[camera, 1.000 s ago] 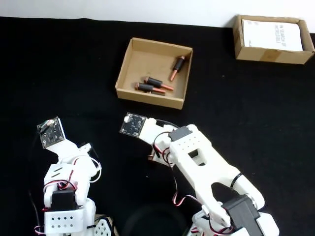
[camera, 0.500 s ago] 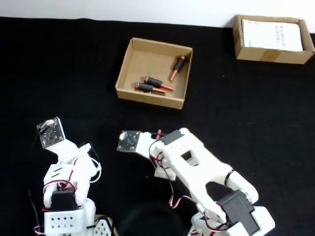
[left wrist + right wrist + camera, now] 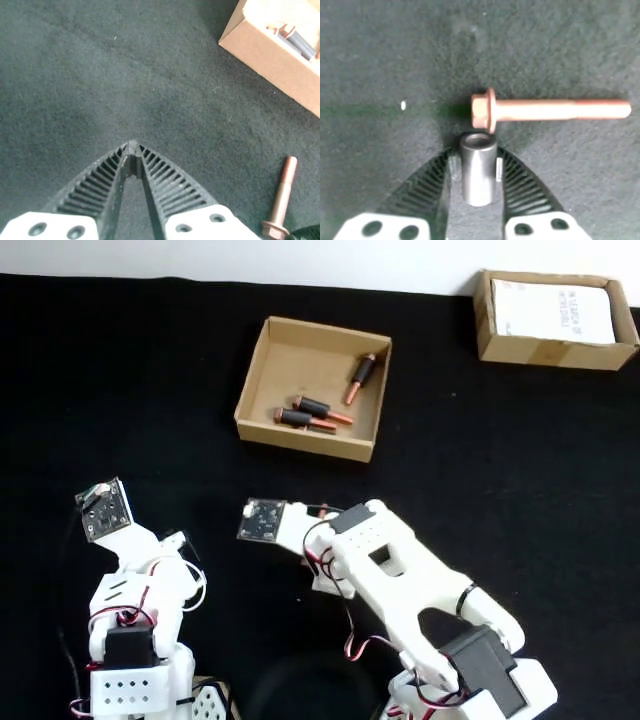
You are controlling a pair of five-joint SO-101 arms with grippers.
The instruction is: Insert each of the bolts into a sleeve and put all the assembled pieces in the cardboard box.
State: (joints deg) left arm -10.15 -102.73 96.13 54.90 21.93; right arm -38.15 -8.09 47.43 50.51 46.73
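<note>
My right gripper [image 3: 477, 152] is shut on a dark sleeve [image 3: 478, 175], held just above the black cloth. A loose copper bolt [image 3: 550, 109] lies crosswise right in front of the sleeve's open end, its hex head nearest the sleeve. My left gripper [image 3: 131, 147] is shut with nothing in it, and the same bolt [image 3: 280, 197] lies off to its side. The cardboard box [image 3: 300, 438] at the table's middle back holds three assembled pieces [image 3: 318, 408]. The right arm [image 3: 385, 560] is in front of that box, the left arm [image 3: 130, 590] at the near left.
A second cardboard box [image 3: 545, 352] with white paper inside stands at the back right corner. The task box's wall [image 3: 270, 55] rises ahead of my left gripper. Black cloth covers the table, with open room at the left and right.
The right arm has pulled back toward the near edge and turned a little, its wrist now lower over the cloth. The left arm has not moved.
</note>
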